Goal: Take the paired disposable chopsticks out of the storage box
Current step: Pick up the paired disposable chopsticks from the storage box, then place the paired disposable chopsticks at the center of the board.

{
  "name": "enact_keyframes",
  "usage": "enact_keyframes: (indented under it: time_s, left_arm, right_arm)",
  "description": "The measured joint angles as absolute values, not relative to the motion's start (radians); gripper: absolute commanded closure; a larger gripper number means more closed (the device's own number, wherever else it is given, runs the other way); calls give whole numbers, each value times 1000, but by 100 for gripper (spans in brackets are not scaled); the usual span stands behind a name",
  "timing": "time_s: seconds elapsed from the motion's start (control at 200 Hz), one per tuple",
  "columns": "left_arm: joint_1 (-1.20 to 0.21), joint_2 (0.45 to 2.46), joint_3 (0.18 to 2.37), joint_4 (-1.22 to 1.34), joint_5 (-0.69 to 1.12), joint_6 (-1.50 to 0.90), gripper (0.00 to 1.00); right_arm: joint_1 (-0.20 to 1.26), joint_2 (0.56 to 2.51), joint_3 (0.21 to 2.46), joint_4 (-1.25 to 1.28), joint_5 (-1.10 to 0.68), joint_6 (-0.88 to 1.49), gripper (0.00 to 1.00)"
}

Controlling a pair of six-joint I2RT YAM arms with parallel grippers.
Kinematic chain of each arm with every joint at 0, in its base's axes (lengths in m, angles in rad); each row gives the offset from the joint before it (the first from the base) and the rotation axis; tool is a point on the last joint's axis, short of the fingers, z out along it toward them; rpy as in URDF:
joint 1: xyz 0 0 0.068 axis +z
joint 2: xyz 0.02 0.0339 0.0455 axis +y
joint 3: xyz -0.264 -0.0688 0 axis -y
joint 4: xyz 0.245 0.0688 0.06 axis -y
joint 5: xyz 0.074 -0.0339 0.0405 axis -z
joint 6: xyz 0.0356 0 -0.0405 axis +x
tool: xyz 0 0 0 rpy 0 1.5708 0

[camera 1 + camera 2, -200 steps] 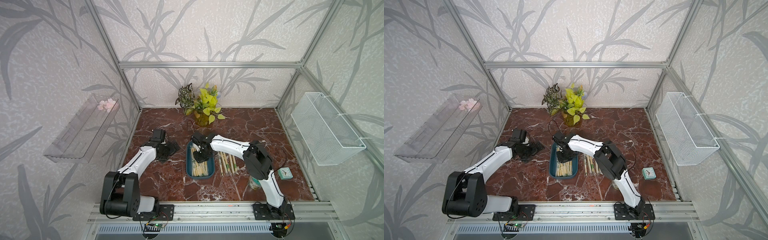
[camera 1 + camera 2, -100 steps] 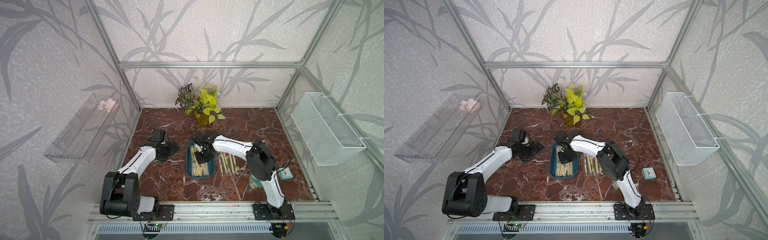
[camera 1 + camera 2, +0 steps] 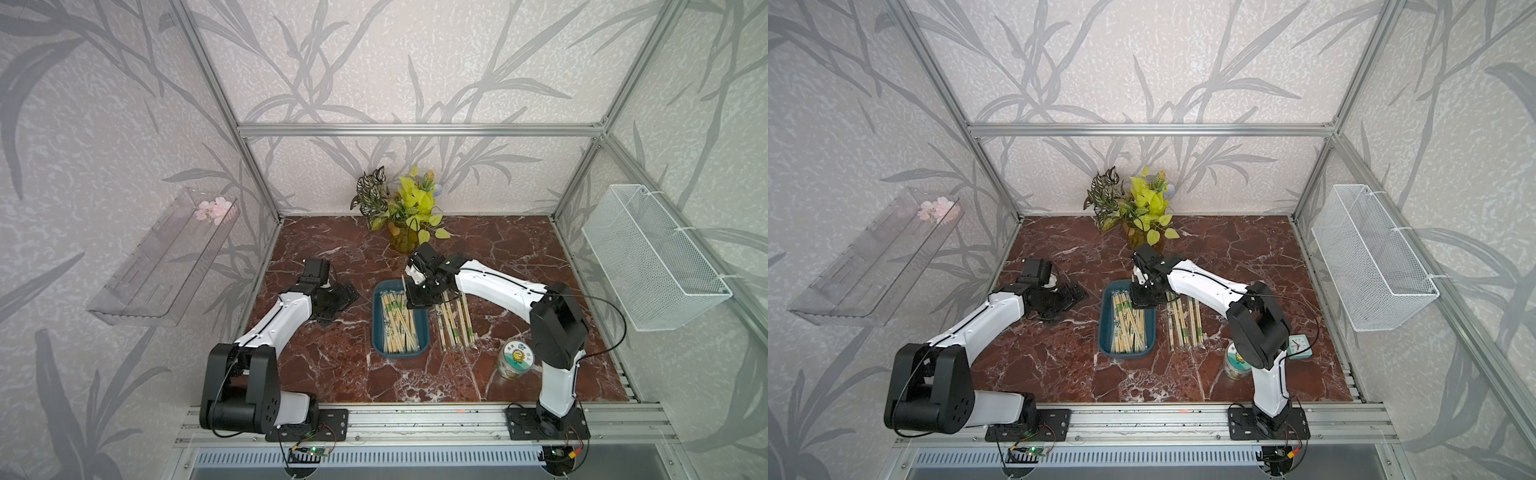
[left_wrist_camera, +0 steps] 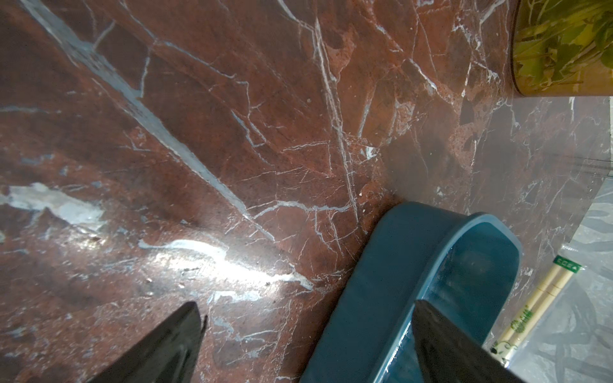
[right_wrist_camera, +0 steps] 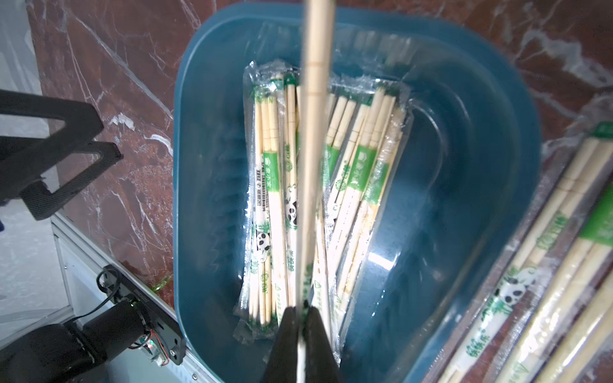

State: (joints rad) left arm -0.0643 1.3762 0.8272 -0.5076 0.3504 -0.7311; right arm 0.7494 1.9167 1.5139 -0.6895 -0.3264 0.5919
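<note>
Many paired disposable chopsticks (image 3: 398, 322) lie lengthwise inside the storage box (image 3: 388, 286) in both top views, and a row of loose pairs (image 3: 455, 322) lies on the marble table (image 3: 332, 374) just beside the box, on the right arm's side. The right gripper (image 3: 417, 297) hangs over the far end of the box. A thin stick seems to rise from it, but it is too small there to be sure. The left gripper (image 3: 1065, 301) is near the box on its other side, spread wide, with nothing between the fingers.

From the left wrist, the left gripper (image 4: 306, 305) shows two dark fingers (image 4: 159, 348) wide apart. One is over bare marble, the other over the box's rim (image 4: 374, 282).

From the right wrist, the right gripper (image 5: 302, 318) is pressed together and pinches the held pair (image 5: 315, 99) at one end. This pair reaches out over the box, above the others that rest on the box's floor (image 5: 275, 199).
</note>
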Motion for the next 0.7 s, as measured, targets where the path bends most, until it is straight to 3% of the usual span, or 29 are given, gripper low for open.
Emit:
enact_keyframes:
  time_s: [0.345, 0.7]
  left_arm:
    - [-62, 1376, 827, -508, 358, -717, 1]
    - [-62, 1376, 827, -508, 388, -718, 1]
  right_arm:
    - [637, 1764, 1421, -682, -314, 601, 99]
    - [543, 1729, 1324, -744, -156, 461, 100]
